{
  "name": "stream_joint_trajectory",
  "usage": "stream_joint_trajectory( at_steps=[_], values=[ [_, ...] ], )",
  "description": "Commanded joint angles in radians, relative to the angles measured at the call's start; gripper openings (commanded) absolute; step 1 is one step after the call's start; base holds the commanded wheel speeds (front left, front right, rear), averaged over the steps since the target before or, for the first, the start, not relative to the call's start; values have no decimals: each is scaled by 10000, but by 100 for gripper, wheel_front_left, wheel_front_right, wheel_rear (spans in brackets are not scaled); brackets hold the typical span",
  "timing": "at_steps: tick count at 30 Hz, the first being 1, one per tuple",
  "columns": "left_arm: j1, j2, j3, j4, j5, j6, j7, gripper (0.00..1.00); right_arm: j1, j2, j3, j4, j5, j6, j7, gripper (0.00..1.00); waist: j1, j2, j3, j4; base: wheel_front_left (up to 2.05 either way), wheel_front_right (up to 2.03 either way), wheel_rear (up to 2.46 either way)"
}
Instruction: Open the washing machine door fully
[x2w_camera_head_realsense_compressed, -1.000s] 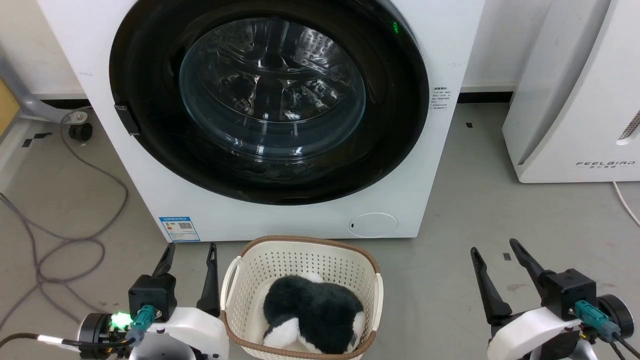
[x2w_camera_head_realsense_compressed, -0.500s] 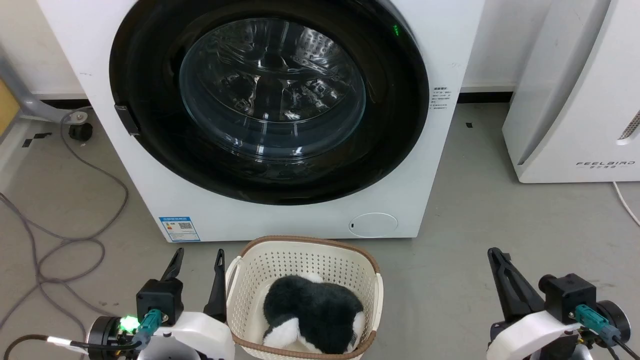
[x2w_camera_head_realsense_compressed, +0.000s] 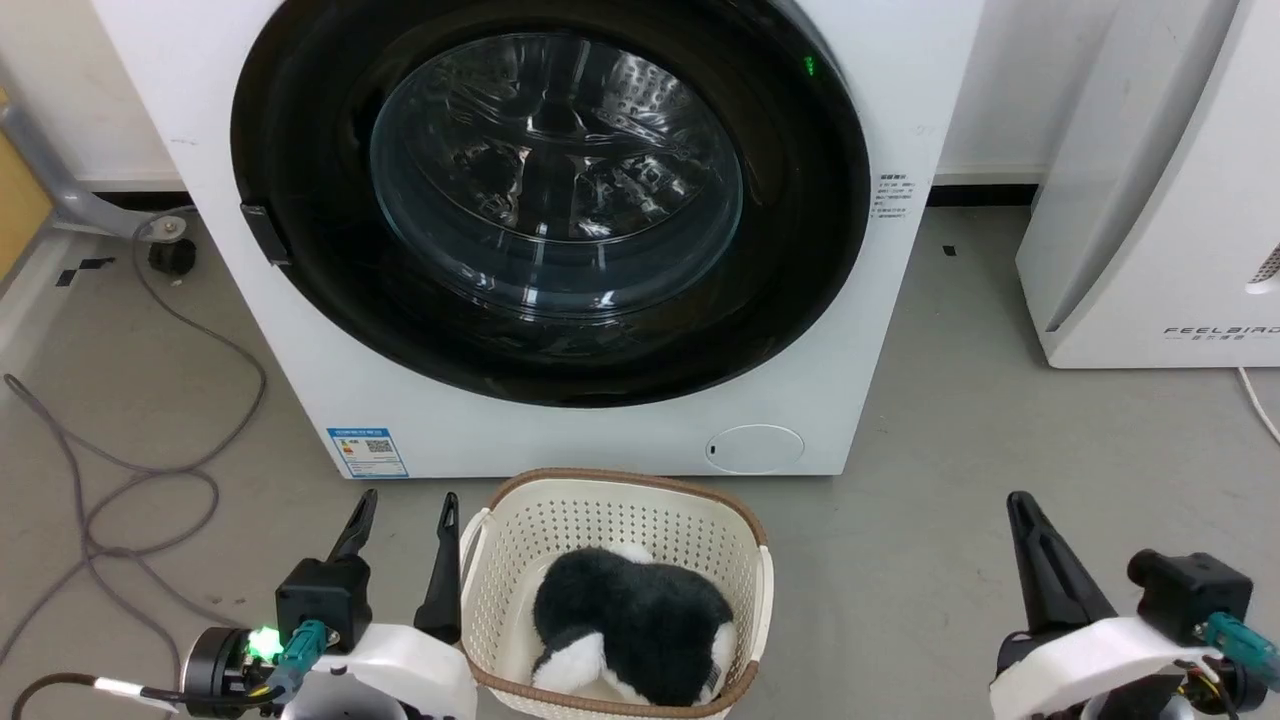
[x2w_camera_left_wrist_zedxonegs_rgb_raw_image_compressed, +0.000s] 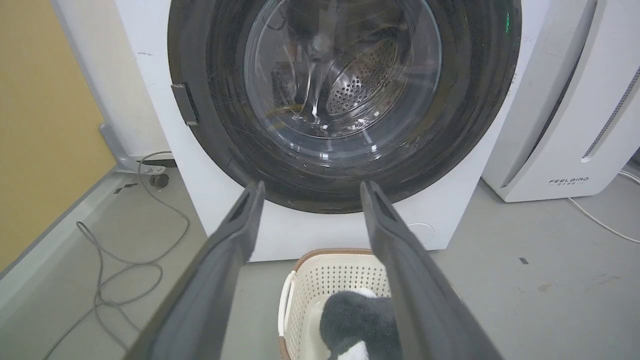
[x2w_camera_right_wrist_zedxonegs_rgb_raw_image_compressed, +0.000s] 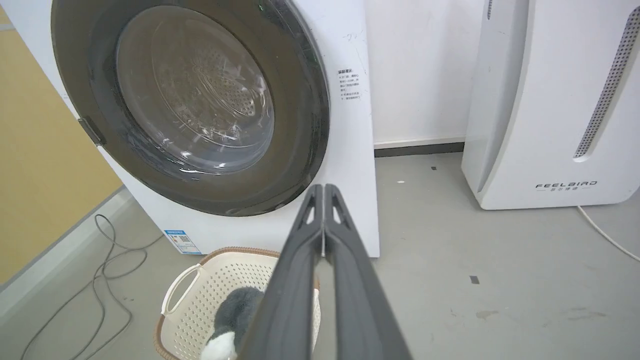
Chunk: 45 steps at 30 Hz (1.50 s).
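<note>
The washing machine (x2w_camera_head_realsense_compressed: 900, 120) stands straight ahead, big and white. Its round door (x2w_camera_head_realsense_compressed: 800, 270) sits flush against the front, a glossy black ring around a clear glass bowl (x2w_camera_head_realsense_compressed: 555, 170) with the steel drum behind. A small dark tab (x2w_camera_head_realsense_compressed: 265, 235) sits on the ring's left edge. My left gripper (x2w_camera_head_realsense_compressed: 408, 500) is open at the lower left, well short of the machine, with nothing between its fingers; the left wrist view frames the door (x2w_camera_left_wrist_zedxonegs_rgb_raw_image_compressed: 470, 100) between them (x2w_camera_left_wrist_zedxonegs_rgb_raw_image_compressed: 312, 185). My right gripper (x2w_camera_head_realsense_compressed: 1018, 500) is shut and empty at the lower right, with its fingers pressed together (x2w_camera_right_wrist_zedxonegs_rgb_raw_image_compressed: 324, 187).
A cream basket (x2w_camera_head_realsense_compressed: 620, 480) holding a black-and-white plush toy (x2w_camera_head_realsense_compressed: 630, 610) sits on the floor between my grippers, in front of the machine. A white FEELBIRD appliance (x2w_camera_head_realsense_compressed: 1150, 200) stands to the right. Grey cables (x2w_camera_head_realsense_compressed: 150, 470) loop on the floor at left, near a caster (x2w_camera_head_realsense_compressed: 170, 255).
My right gripper has gone from open to shut. The left gripper edged right towards the basket. The camera shifted slightly; the door has not moved.
</note>
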Motion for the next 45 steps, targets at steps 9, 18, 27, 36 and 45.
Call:
stream_joint_trajectory(
  at_steps=[9, 18, 27, 36, 45],
  values=[
    [-242, 20, -69, 103, -147, -62, -271, 100, -751, 3, -239, 454, 1555, 3, -261, 0, 0, 0, 152, 44, 0, 0, 0],
    [-412, 40, -4, 32, -273, -122, -460, 100, -1942, 3, -189, 1081, 3312, 3, -411, 0, 0, 0, 527, -62, 0, 0, 0],
    [-754, 110, 129, -120, -393, -239, -648, 100, -3812, -45, -451, 1871, 4737, 4, -186, 0, 0, 0, 1135, -177, 0, 0, 0],
    [-1204, 160, 185, -286, -488, -413, -836, 100, -6109, -373, -549, 3077, 5693, 5, 395, 0, 0, 0, 1780, -124, 0, 0, 0],
    [-1609, 176, 266, -524, -588, -583, -1045, 100, -8949, -553, -588, 4860, 6500, 5, 1149, 0, 0, 0, 2481, 20, 0, 0, 0]
  ],
)
